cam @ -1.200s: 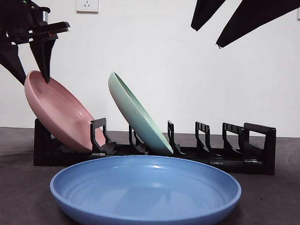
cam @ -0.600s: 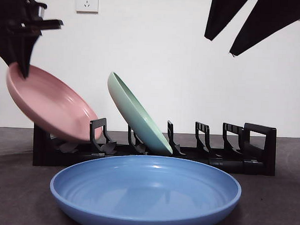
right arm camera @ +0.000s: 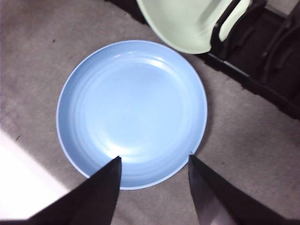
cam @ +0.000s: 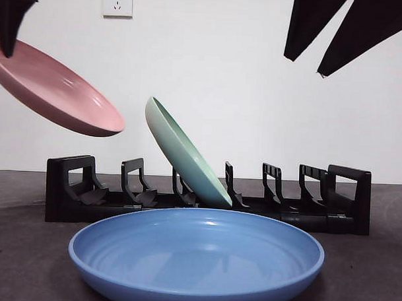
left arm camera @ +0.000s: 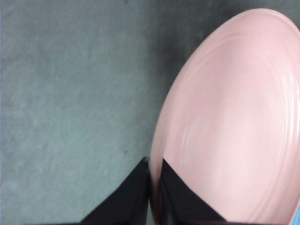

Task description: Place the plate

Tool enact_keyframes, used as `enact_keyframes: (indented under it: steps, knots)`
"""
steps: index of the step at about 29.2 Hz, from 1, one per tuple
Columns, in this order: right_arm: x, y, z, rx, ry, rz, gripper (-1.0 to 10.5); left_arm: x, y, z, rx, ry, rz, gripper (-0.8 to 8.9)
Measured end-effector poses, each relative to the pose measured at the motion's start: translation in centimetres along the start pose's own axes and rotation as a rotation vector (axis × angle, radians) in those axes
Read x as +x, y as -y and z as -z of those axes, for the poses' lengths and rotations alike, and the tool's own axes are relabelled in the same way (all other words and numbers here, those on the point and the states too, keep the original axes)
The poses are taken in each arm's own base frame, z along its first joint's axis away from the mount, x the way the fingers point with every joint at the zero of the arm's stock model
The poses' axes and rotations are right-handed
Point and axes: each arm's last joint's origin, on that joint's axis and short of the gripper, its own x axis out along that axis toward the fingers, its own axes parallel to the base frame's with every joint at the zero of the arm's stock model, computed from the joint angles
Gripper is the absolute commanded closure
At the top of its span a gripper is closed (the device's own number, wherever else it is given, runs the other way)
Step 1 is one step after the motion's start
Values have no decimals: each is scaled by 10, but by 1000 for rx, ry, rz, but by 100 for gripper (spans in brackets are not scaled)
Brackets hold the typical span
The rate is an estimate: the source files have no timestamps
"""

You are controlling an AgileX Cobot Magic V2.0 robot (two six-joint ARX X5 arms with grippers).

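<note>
My left gripper [cam: 6, 41] [left arm camera: 153, 164] is shut on the rim of a pink plate [cam: 54, 89] [left arm camera: 234, 122], holding it tilted in the air above the left end of the black rack [cam: 206, 203]. A green plate [cam: 184, 153] [right arm camera: 187, 23] leans in a middle slot of the rack. A blue plate [cam: 196, 256] [right arm camera: 131, 112] lies flat on the table in front of the rack. My right gripper [cam: 337, 43] [right arm camera: 154, 161] hangs open high above the blue plate, holding nothing.
The rack's slots at the left end and to the right of the green plate stand free. A white wall with a socket [cam: 117, 1] is behind. Dark table surface [cam: 362, 275] surrounds the blue plate.
The left gripper has lifted the pink plate up and leftward out of the rack's left slot. The right gripper drifted slightly right.
</note>
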Motion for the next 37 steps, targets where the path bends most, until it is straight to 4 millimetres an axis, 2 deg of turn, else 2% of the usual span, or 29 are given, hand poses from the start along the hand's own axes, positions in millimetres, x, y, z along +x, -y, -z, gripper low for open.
enact_keyframes:
  steps: [4,7,9,13,20,24,30,33,37]
  knots:
    - [-8,3,1,3,46,40,721,-21,-6,10,-13,47,-2,802]
    - [-16,6,2,8,94,89,721,-38,-9,29,-18,81,1,803]
    - [-21,8,2,13,129,126,721,-46,-12,45,-25,90,3,803]
    - [-31,12,4,24,190,182,721,-48,-14,78,-48,101,25,802]
    - [-46,16,7,31,260,221,721,-51,-17,149,-130,155,169,802]
    - [-51,18,8,42,292,218,721,-33,-13,182,-188,122,250,802]
    - [-60,19,10,54,338,200,721,7,2,218,-279,82,374,803]
    - [-66,21,12,59,360,192,721,23,12,228,-301,47,412,802]
    - [-73,22,15,66,385,179,721,45,30,229,-317,15,465,802]
